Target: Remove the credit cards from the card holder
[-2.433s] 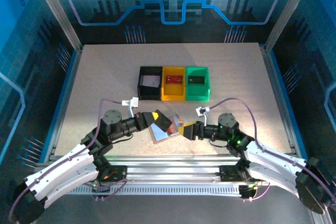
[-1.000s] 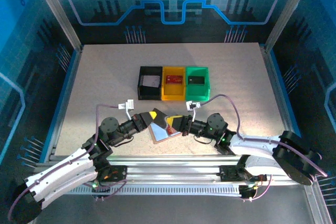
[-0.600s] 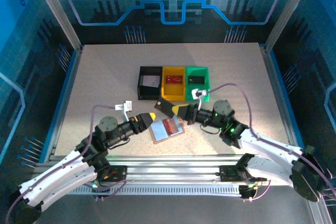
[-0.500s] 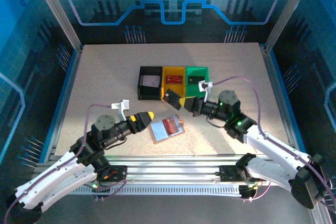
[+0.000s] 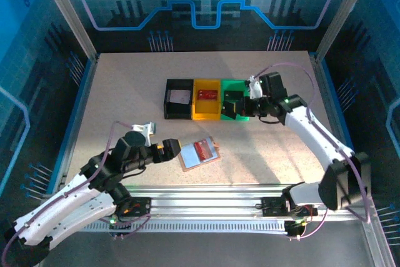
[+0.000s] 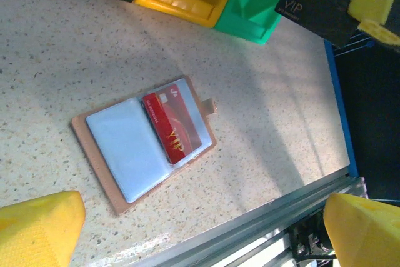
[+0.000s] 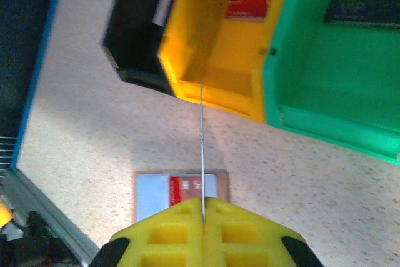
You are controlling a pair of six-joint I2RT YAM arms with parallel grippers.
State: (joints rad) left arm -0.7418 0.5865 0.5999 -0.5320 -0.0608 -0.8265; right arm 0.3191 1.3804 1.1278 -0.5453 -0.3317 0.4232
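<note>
- Left wrist view: the card holder (image 6: 122, 145) lies open and flat on the table (image 6: 62, 48), pale pockets up, with its snap tab (image 6: 211, 105) sticking out from the long edge beside the card.
- A red card (image 6: 174, 127) sits in the pocket on the tab side, most of its face exposed. It looks thin, light and stiff with a glossy face, so it should slide freely but offers little to grip from above.
- Suggested hold: pinch the exposed short end across its thickness and draw it along the pocket's length. The holder looks light and soft enough to drag with the card unless it is pinned down.
- The black card (image 6: 312, 4) hangs off the table, pinched by one end in the right gripper (image 7: 203, 207). The right wrist view shows it edge-on as a thin straight line, clamped between the closed yellow pads.
- That card hangs by the green bin (image 7: 325, 123), which already has a dark card inside. The yellow bin (image 7: 206, 79) beside it holds a red one, and the black bin (image 7: 134, 54) is at the far end of the row.
- The left gripper (image 5: 171, 147) hovers just beside the holder's near-left edge with its fingers (image 6: 40, 226) spread wide, grasping nothing.
</note>
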